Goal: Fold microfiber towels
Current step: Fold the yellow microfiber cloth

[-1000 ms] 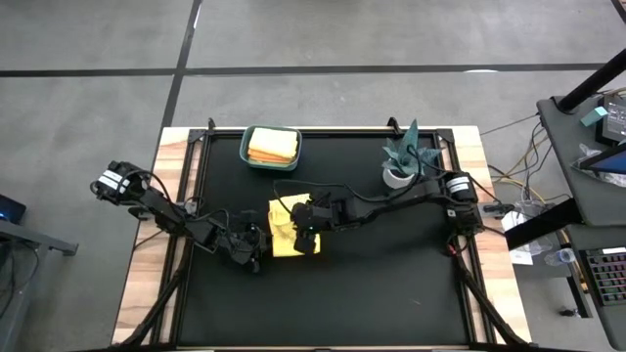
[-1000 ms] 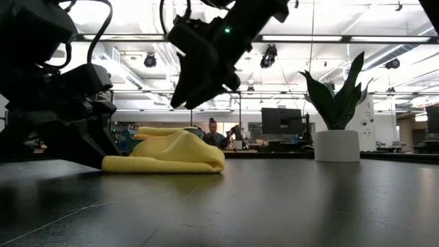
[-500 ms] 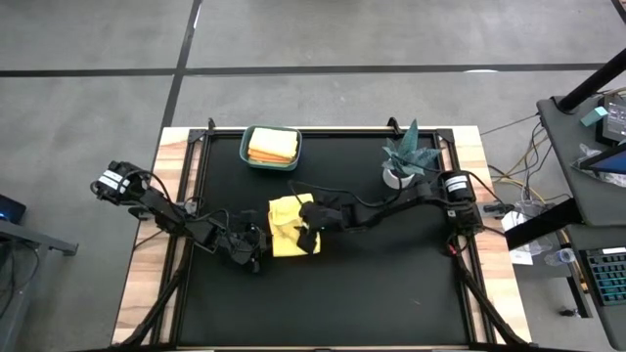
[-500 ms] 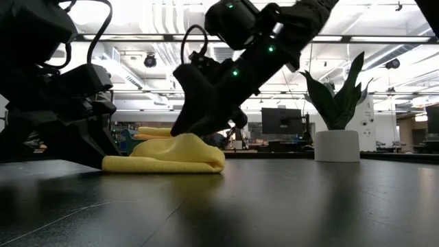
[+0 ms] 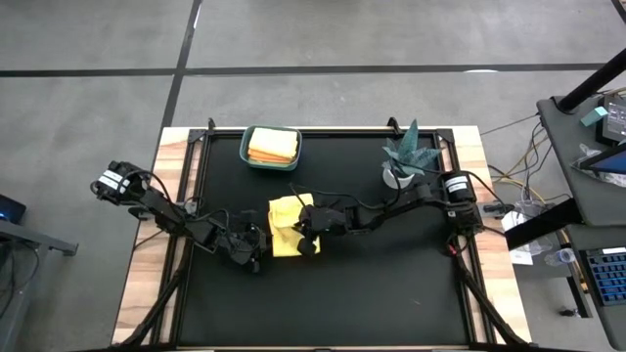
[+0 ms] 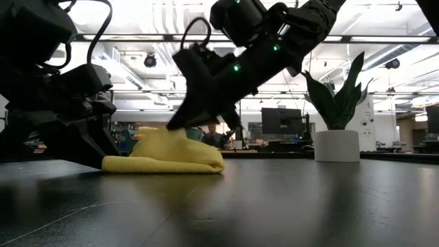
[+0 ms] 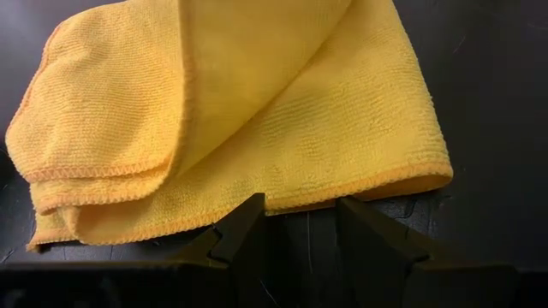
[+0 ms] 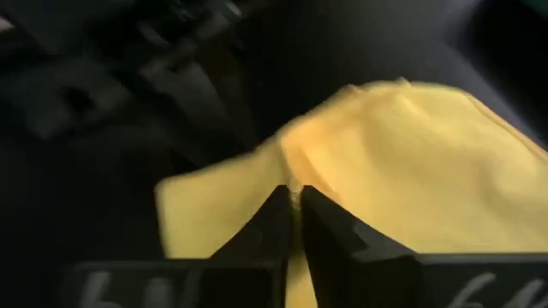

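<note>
Pinching yellow towel (image 5: pixel 284 227) | right gripper (image 8: pixel 294 198) fingers clamped on fold | left gripper (image 7: pixel 300 224) fingers apart beside towel

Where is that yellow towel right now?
From above, the yellow towel lies mid-table on the black mat, between the left gripper and the right gripper, which pinches its fabric.
</note>
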